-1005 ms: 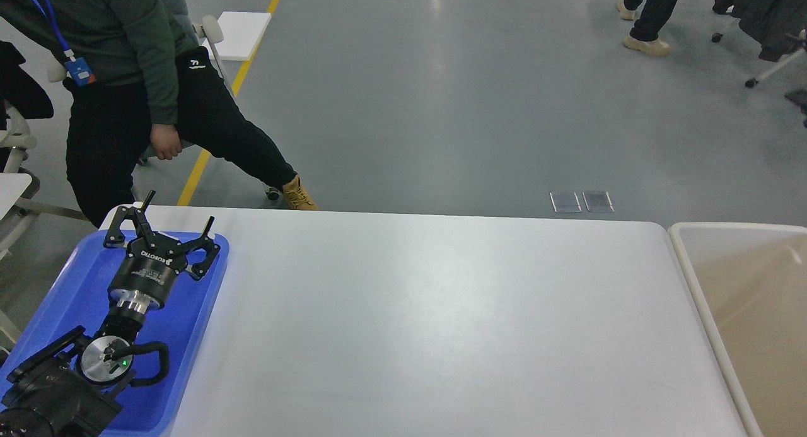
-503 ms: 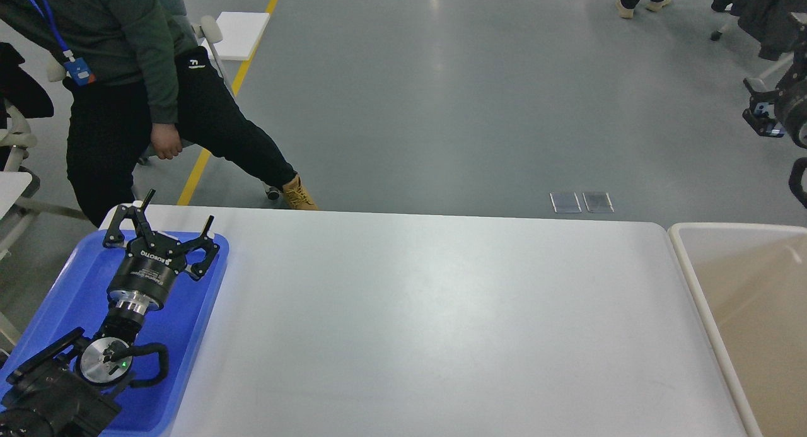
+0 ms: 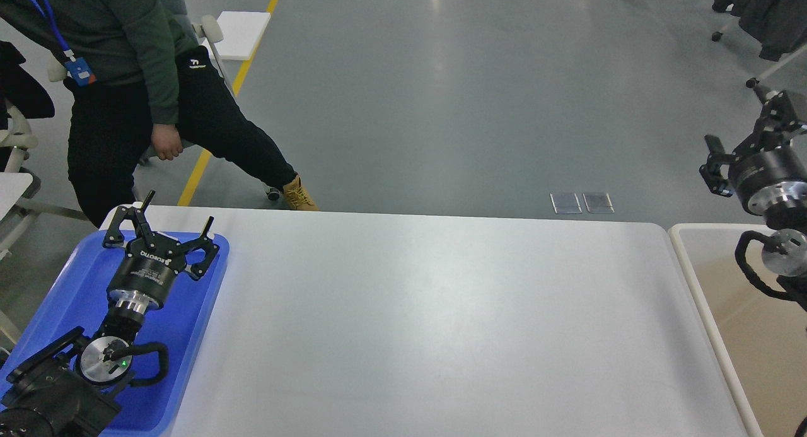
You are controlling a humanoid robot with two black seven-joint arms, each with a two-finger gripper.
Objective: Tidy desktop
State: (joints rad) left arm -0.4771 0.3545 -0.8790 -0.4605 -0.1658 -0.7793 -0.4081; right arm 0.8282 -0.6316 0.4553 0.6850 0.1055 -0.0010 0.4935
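Observation:
The desktop (image 3: 441, 311) is a wide white table top with rounded corners, and no loose items show on it. My left gripper (image 3: 179, 210) is open and empty, hovering over the far end of a blue tray (image 3: 189, 311) at the table's left side. My right gripper (image 3: 735, 118) is open and empty, held high at the right edge of the view, past the far rim of a beige bin (image 3: 693, 279).
A person (image 3: 126, 77) in dark clothes sits close behind the table's far left corner. White chairs and a small table stand at the far left. Two metal floor plates (image 3: 581, 202) lie beyond the table. Grey floor lies behind.
My right arm has come into view from the right edge and moved down and left, toward the bin. My left arm has not moved.

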